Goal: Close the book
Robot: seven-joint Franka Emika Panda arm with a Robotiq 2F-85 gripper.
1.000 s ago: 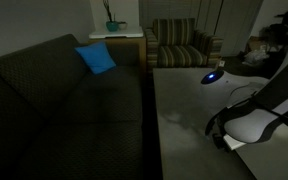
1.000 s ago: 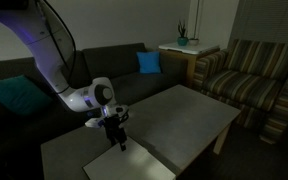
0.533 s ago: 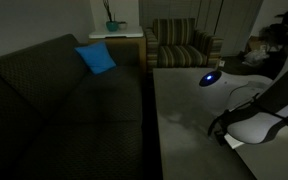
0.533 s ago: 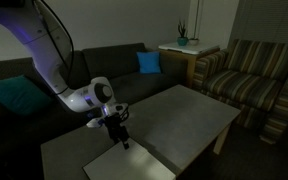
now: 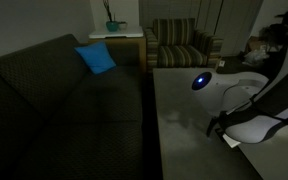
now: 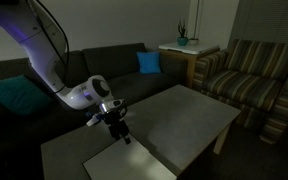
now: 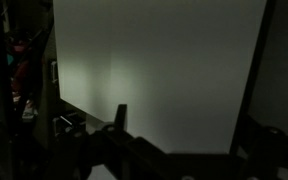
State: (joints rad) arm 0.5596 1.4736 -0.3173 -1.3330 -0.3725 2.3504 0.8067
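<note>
- End effector (image 6: 121, 136) low over the book (image 6: 134, 165); spread or pressed together, cannot tell.
- Book beneath it: thin, flat, pale rectangle on smooth grey surface (image 6: 189, 108).

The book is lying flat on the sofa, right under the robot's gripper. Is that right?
Not quite. The book is lying flat on the table, not on the sofa. An exterior view shows it at the table's near end, right under the gripper.
</note>
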